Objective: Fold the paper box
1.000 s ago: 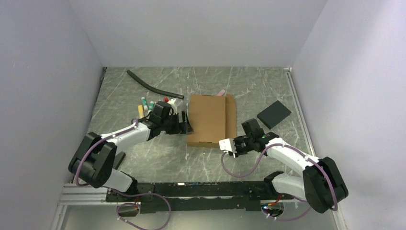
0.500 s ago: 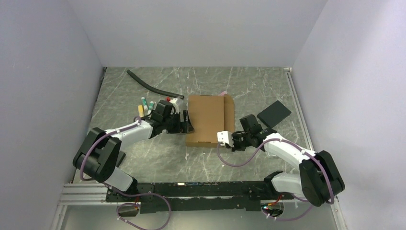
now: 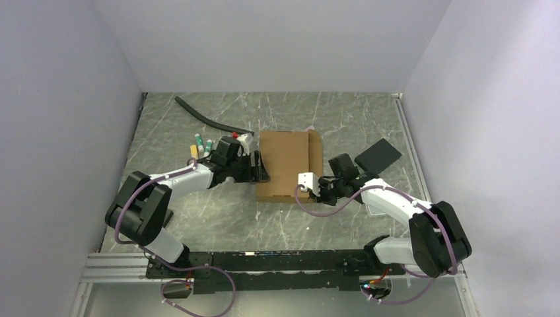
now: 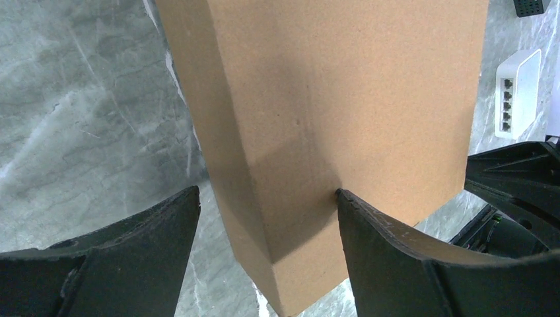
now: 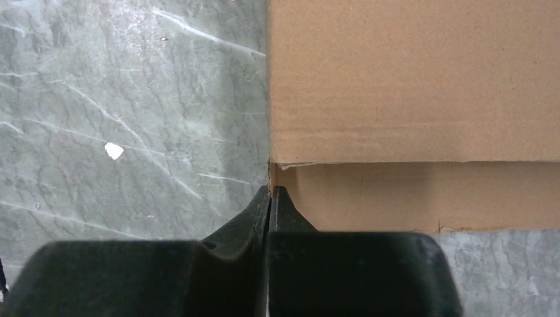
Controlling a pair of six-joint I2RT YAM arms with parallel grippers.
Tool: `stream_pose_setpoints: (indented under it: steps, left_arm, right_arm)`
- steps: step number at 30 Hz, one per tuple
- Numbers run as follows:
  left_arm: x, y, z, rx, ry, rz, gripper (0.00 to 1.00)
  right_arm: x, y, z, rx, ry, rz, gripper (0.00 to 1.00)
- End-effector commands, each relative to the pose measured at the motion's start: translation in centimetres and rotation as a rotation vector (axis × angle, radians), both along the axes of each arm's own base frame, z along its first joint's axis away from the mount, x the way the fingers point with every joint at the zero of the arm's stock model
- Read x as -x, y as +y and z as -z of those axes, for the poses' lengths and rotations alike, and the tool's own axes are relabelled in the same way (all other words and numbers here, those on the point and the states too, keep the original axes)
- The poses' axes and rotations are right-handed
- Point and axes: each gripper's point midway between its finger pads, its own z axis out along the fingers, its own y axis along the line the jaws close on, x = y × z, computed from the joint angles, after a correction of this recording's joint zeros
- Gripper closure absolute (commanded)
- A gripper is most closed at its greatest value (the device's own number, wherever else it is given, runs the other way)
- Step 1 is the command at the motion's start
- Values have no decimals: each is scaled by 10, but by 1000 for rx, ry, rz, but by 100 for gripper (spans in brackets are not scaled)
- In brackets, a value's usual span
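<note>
Right claw closed — paper box, marbled table.

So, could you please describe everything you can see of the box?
The box is plain brown cardboard, a shallow rectangle lying flat on the table. A top panel covers most of it, and a lower strip shows along its right side. The left gripper stands open astride its left wall, with one finger touching the top panel. The right gripper is shut, its tips at a near corner, at the seam under the top panel.
</note>
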Motion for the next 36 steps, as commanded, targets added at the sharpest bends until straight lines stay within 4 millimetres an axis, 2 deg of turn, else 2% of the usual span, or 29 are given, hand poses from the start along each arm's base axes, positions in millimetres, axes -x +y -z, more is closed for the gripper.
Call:
stream_pose_setpoints:
  steps: [1, 16, 36]
  left_arm:
    - [-2, -5, -1, 6, -7, 28, 20]
    - [-1, -5, -4, 8, -13, 26, 19]
    - [4, -9, -5, 57, -17, 37, 19]
  right_arm:
    - [-11, 8, -9, -26, 7, 44, 100]
    - [-11, 4, -2, 9, 53, 83, 100]
    - [-13, 8, -7, -13, 59, 86, 100]
